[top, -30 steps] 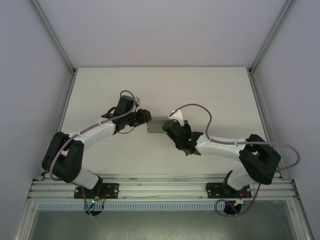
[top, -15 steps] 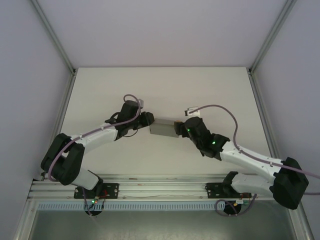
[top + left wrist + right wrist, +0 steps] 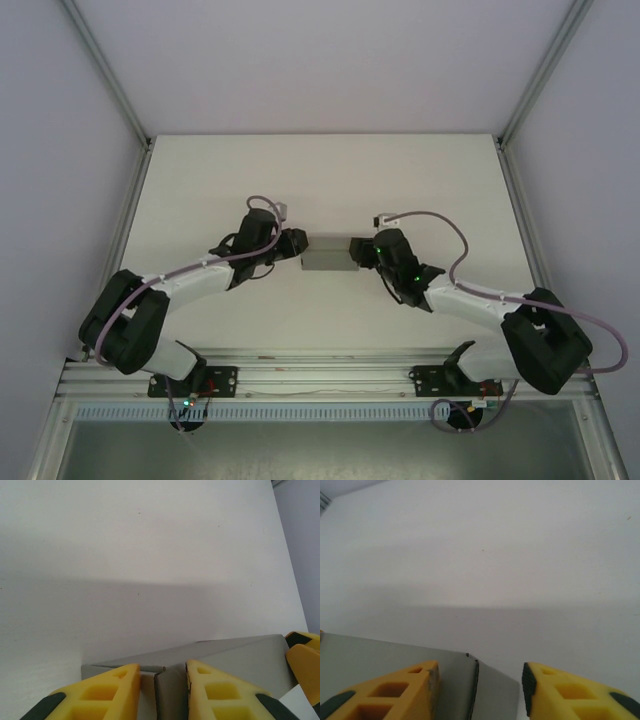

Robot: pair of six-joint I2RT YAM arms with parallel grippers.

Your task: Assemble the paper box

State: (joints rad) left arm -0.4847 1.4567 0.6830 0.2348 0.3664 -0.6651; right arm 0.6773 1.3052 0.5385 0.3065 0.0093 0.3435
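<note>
Top external: paper box [image 3: 328,255], centre table [image 3: 320,170]

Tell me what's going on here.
The left arm and right arm are working on a grey box between them. The left jaws straddle a fold at its left end; whether they pinch it is unclear. The right jaws stand open around its right corner.
</note>
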